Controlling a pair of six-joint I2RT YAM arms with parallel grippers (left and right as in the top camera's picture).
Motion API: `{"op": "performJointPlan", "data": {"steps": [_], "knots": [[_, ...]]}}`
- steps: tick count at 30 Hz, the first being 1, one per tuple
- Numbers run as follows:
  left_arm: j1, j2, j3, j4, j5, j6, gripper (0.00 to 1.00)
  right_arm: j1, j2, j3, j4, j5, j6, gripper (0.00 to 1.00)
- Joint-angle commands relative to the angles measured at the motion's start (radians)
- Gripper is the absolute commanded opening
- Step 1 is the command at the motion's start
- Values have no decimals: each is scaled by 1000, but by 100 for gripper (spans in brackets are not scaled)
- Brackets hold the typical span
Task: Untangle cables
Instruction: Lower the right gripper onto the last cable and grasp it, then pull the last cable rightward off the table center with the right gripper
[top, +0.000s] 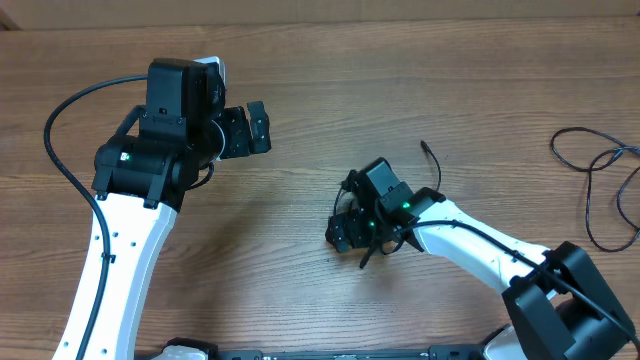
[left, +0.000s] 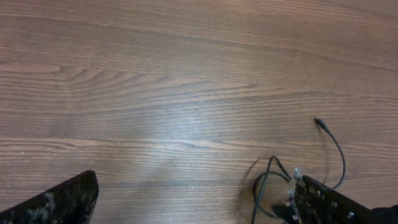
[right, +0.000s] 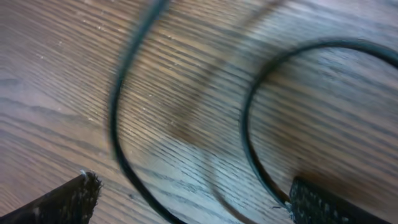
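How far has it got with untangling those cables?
Seemingly done: one cable lies alone at far right. In hand: the right end effector, open, straddles the tangled loops near the middle. Still to do: pulling those apart; the left end effector hangs open, empty.

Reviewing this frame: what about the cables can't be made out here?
- Overhead: the right claw covers most of the thin black cable tangle; its crossings are hidden.
- Overhead: the separate thin black looped cord runs off the right edge.
- Right wrist: the tangle's cords are blurred and cut off by the frame.
- Left wrist: the tangle's lower loops pass behind the left claw's finger and the bottom edge.
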Motion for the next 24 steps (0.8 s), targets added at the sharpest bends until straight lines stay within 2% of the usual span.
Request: {"op": "performJointPlan", "data": {"steps": [1, 5, 7, 9, 11, 12, 15, 18, 22, 24], "knots": [[4, 1, 20, 2, -6, -9, 100, 48, -8, -2, 58, -19, -61, 94], [4, 1, 20, 2, -6, -9, 100, 79, 0, -2, 124, -19, -65, 80], [4, 2, 20, 2, -6, -9, 100, 84, 16, -2, 140, -15, -65, 69], [4, 1, 20, 2, -6, -9, 100, 84, 44, -2, 165, -15, -65, 67], [4, 1, 20, 2, -6, -9, 100, 84, 86, -2, 192, -19, -65, 54], [4, 2, 20, 2, -6, -9, 100, 84, 95, -2, 193, -19, -64, 51], [4, 2, 20, 2, -6, -9, 100, 84, 101, -2, 194, -19, -64, 30], [4, 2, 20, 2, -6, -9, 100, 84, 100, 0, 193, -8, -38, 4], [4, 2, 20, 2, -6, -9, 100, 72, 66, 49, 145, 45, -8, 4], [4, 2, 20, 2, -6, -9, 100, 58, 25, 111, 64, 126, -9, 4]]}}
